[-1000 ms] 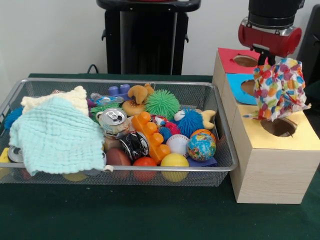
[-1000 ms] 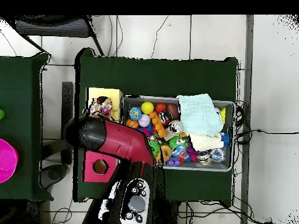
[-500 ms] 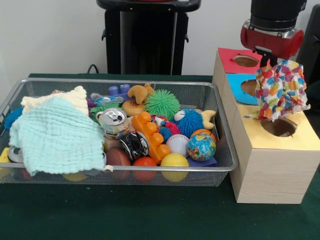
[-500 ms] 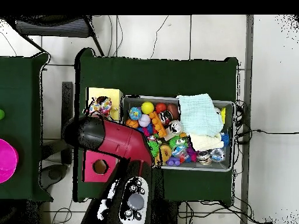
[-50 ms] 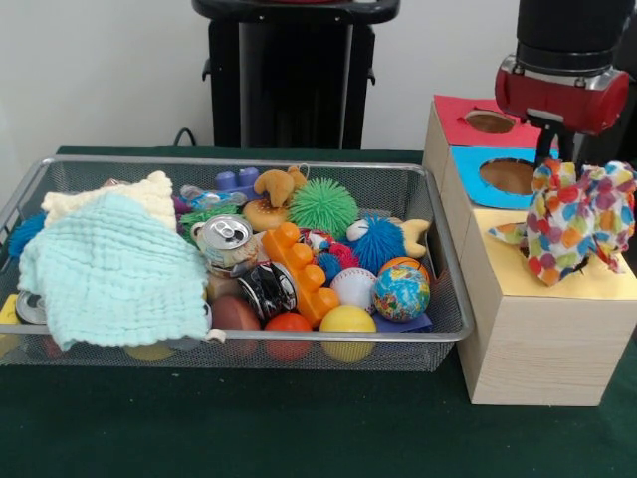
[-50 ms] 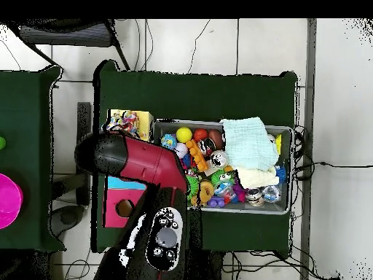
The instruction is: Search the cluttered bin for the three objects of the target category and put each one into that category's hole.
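Multicoloured cloth (image 5: 577,224) bunched over yellow box top (image 5: 518,279), apparently hiding hole; fingers' state unreadable.

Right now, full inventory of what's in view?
Mesh bin: 1, silver, on the green table.
Cloths: 2, mint over cream, bin's left end.
Cans: about 3, silver and dark, bin centre and left end.
Spiky balls: green, blue, back of bin.
Globe ball: 1, blue-green, bin's right front.
Brick: 1, orange, bin centre.
Smooth balls: several, yellow, red, white, along the front.
Wooden boxes: 3, red, blue, yellow tops, right of bin.
Spotted cloth: 1, multicolour, over yellow top.
Arm: red and black, claw hidden by the cloth.
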Robot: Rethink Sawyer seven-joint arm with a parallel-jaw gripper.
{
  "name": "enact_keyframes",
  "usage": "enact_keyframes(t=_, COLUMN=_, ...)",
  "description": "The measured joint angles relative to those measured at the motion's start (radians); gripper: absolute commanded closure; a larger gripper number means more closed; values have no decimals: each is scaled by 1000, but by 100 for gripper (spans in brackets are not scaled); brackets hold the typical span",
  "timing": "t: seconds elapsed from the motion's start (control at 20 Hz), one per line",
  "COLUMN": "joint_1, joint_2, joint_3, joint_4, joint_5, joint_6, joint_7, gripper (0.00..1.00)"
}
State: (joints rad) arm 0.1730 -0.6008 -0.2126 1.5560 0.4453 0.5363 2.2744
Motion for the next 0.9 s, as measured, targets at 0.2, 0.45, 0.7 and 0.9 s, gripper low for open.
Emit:
enact_keyframes(t=0.2, joint_1=1, joint_2=6, joint_3=0, joint_4=-27, joint_5=0, joint_6=0, joint_7=0, gripper=100)
enact_keyframes(t=0.45, joint_1=1, joint_2=6, joint_3=0, joint_4=-44, joint_5=0, joint_6=0, joint_7=0, gripper=100)
enact_keyframes(t=0.7, joint_1=3, joint_2=6, joint_3=-2, joint_4=-53, joint_5=0, joint_6=0, joint_7=0, gripper=100)
enact_keyframes(t=0.9, joint_1=3, joint_2=7, joint_3=-2, joint_4=-54, joint_5=0, joint_6=0, joint_7=0, gripper=100)
